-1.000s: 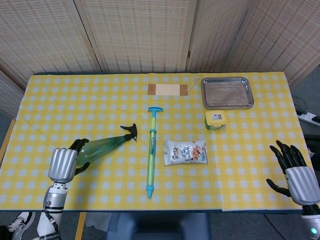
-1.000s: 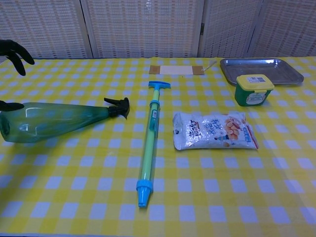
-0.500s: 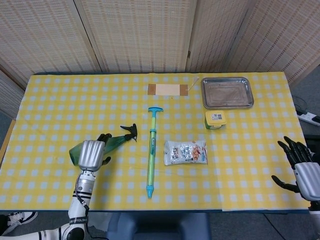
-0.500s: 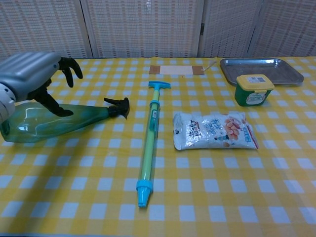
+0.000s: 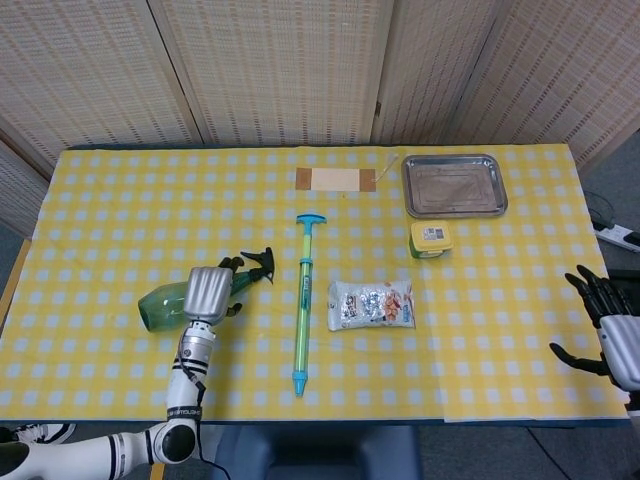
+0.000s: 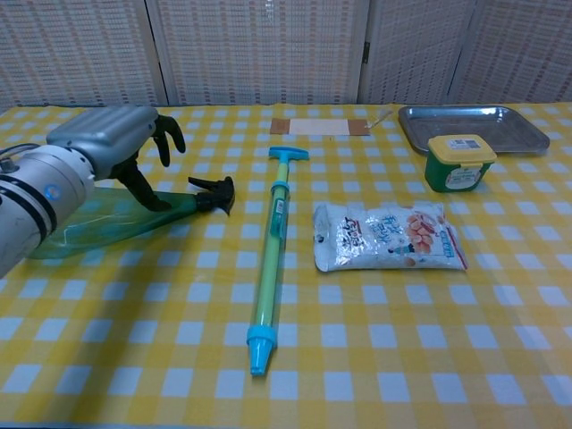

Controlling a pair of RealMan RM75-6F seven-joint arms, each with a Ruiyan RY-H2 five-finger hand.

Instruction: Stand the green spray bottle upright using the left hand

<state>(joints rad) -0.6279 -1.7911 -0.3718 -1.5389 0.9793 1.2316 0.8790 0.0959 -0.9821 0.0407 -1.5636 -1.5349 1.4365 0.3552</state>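
The green spray bottle [image 5: 160, 305] [image 6: 98, 223] lies on its side on the yellow checked table, its black trigger head [image 5: 262, 264] [image 6: 214, 191] pointing right. My left hand [image 5: 210, 293] [image 6: 112, 138] hovers over the bottle's narrow end just short of the trigger head, fingers spread and curved down, holding nothing. In the chest view the forearm covers part of the bottle's body. My right hand [image 5: 610, 325] is open at the table's right edge, far from the bottle, and shows only in the head view.
A green and blue pump tube [image 5: 303, 305] [image 6: 271, 246] lies just right of the bottle. A snack bag [image 5: 371, 304] [image 6: 389, 237], a green tub [image 5: 431, 239] [image 6: 460, 163], a metal tray [image 5: 454, 185] [image 6: 471, 121] and a brown card [image 5: 336, 180] lie further right and back.
My left hand has moved right along the bottle, from its wide base to near the trigger head. My right hand has drifted further right, off the table's edge.
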